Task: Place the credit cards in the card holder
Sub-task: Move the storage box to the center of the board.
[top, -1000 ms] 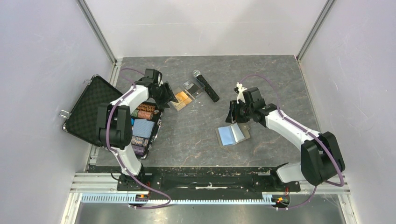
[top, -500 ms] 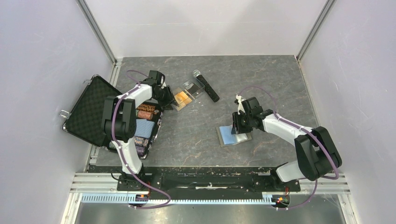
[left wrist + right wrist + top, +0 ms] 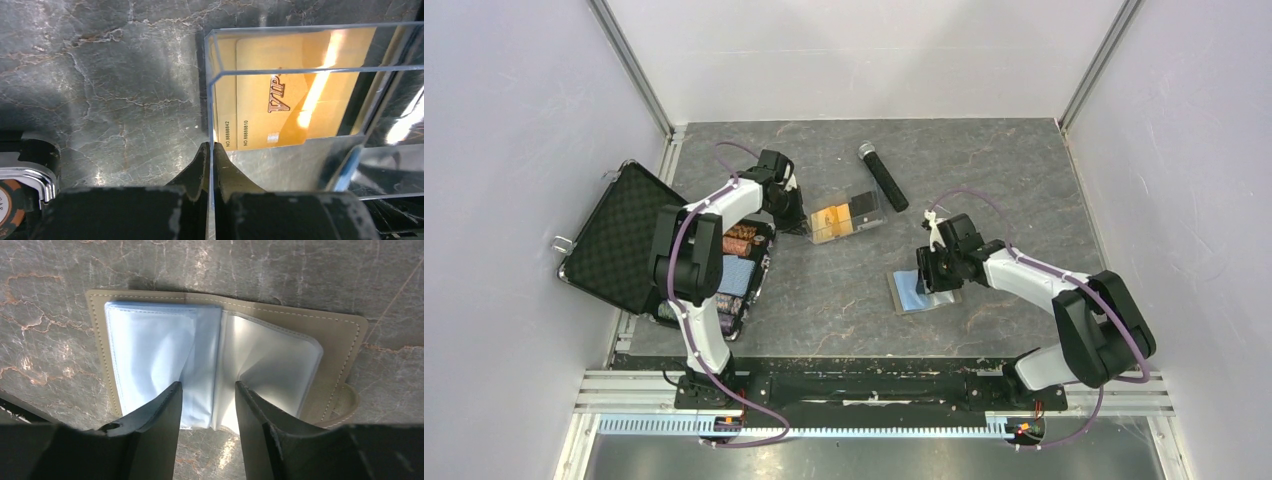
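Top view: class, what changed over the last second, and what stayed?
The left gripper shut on the clear box and dragged it, cards inside, rightward; the microphone shifted too. The right gripper lowered over the open card holder. Card holder and black case stayed put.

A robotics lab test cell: plain pale panels [image 3: 524, 150] wall a dark marbled tabletop [image 3: 844, 300] at 9, 12 and 3 o'clock. Aluminium profiles [image 3: 634, 70] brace the corners. The cabled left arm [image 3: 712, 213] and right arm [image 3: 1036, 272] are bolted to a base bar [image 3: 874, 383] at 6 o'clock.
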